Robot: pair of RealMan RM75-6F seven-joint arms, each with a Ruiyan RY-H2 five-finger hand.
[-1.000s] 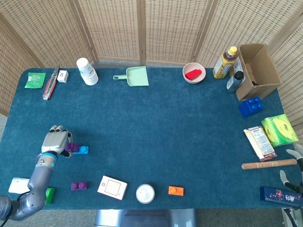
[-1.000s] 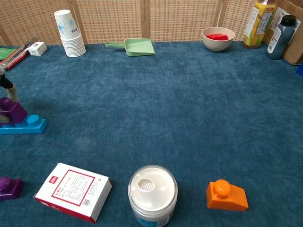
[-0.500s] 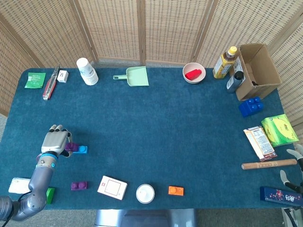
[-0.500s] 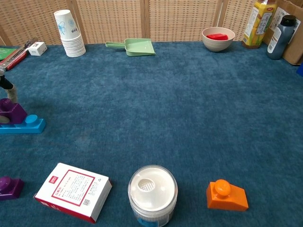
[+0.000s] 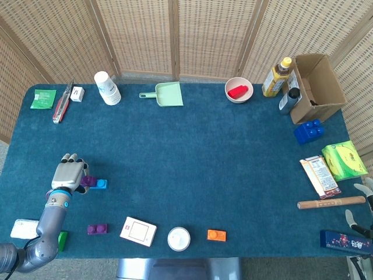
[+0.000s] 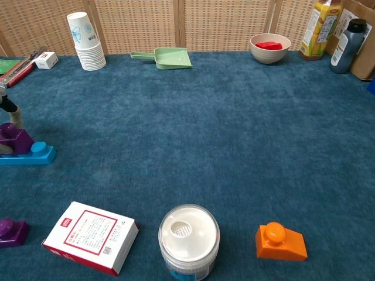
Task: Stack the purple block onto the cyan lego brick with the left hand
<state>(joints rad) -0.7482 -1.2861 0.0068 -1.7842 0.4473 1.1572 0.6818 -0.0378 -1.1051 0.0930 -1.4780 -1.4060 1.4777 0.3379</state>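
At the lower left of the head view, my left hand (image 5: 69, 174) sits over the purple block (image 5: 87, 181), fingers curled down around it so that it is held. The block rests on the left end of the cyan lego brick (image 5: 100, 185), whose right stud shows bare beside it. In the chest view, at the far left edge, the purple block (image 6: 14, 139) stands on the cyan lego brick (image 6: 32, 155), with one fingertip (image 6: 8, 105) of mine just above it. My right hand (image 5: 362, 219) shows only as fingers at the lower right edge of the head view; it is open and empty. A second purple brick (image 5: 97, 229) lies nearer the front edge.
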